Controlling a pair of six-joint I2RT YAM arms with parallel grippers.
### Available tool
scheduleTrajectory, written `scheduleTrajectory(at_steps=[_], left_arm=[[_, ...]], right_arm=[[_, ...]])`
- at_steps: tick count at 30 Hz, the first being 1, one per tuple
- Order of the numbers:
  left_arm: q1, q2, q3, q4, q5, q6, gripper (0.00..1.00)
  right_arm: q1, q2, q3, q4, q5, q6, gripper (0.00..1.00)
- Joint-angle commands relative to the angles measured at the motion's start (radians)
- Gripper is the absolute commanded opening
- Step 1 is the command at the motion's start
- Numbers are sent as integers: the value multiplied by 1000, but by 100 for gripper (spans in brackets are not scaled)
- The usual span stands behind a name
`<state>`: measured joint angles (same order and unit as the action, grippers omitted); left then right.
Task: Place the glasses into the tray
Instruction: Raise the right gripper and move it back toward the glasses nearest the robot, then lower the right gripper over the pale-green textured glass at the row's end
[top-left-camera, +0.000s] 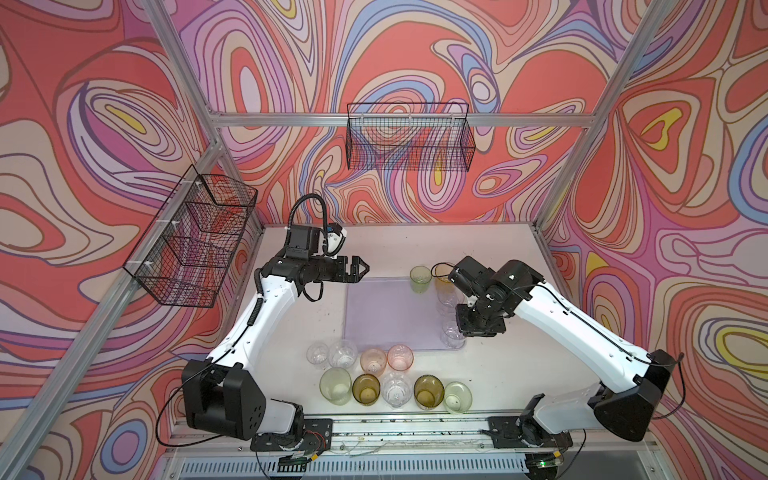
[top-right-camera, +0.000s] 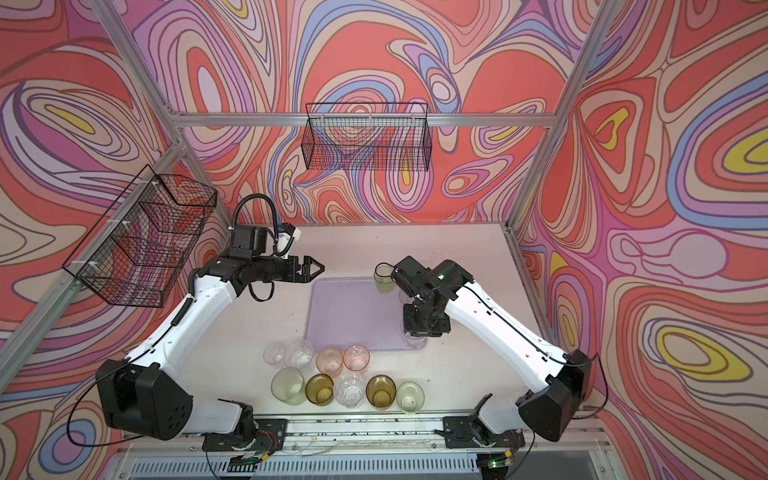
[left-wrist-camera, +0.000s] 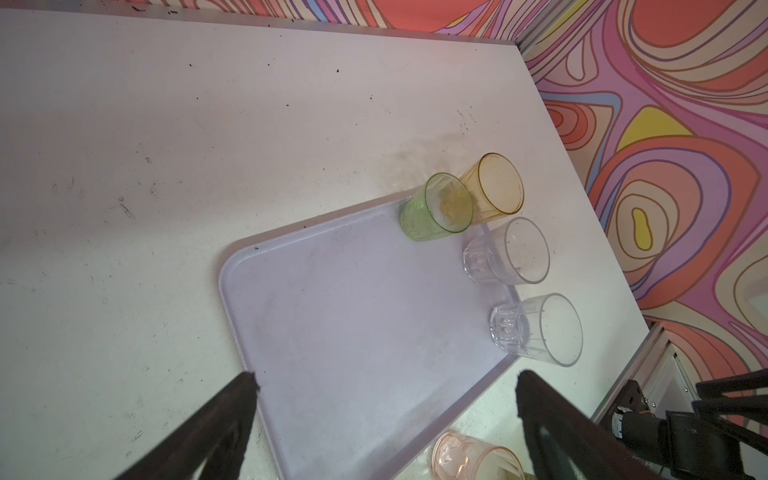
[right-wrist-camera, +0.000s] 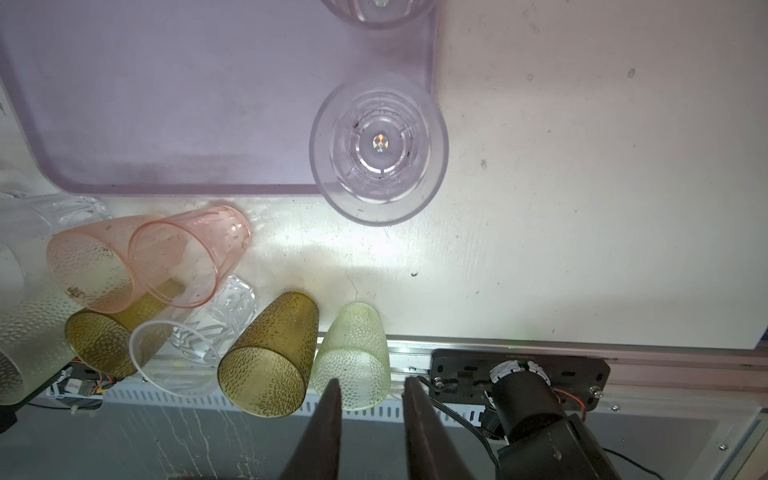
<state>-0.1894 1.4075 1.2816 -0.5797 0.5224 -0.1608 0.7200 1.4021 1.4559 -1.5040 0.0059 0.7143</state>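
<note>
Thirteen small translucent tumblers (top-left-camera: 398, 388) counted. Four stand upright along the right side of the flat pale lavender tray (top-left-camera: 384, 318): one green tumbler (top-left-camera: 420, 279), one amber tumbler (left-wrist-camera: 496, 187) and two clear faceted tumblers (left-wrist-camera: 509, 251). Nine stand in two rows on the scuffed white tabletop (top-left-camera: 503, 374) just before the tray. The swirl-patterned walls (top-left-camera: 685, 166) carry two black wire mesh baskets (top-left-camera: 409, 139). Left gripper (left-wrist-camera: 386, 378): wide open, empty, over the tray's far left corner. Right gripper (right-wrist-camera: 372, 384): narrowly parted, holding nothing, above the nearest clear tumbler (right-wrist-camera: 378, 145).

We hold our left arm raised and reaching inward, forearm level, the left gripper (top-left-camera: 361, 269) spread wide and empty. Our right arm bends at the elbow, wrist pointing straight down, the right gripper (right-wrist-camera: 372, 384) narrowly parted, gripping nothing.
</note>
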Motion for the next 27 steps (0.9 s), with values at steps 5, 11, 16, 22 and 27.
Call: scheduleTrajectory(at_steps=[5, 11, 16, 22, 27], left_arm=[[-2, -6, -7, 7, -1, 6, 100], [-2, -1, -5, 8, 1, 6, 100], [-2, -1, -5, 4, 0, 6, 100], [-2, -2, -7, 4, -5, 6, 100], [-2, 3, -5, 7, -4, 7, 100]], right_arm=[[42, -86, -122, 50, -14, 112, 28], [68, -138, -215, 79, -44, 160, 28], [88, -153, -270, 95, -70, 184, 28], [114, -148, -315, 127, -80, 197, 28], [137, -154, -359, 161, -90, 215, 29]])
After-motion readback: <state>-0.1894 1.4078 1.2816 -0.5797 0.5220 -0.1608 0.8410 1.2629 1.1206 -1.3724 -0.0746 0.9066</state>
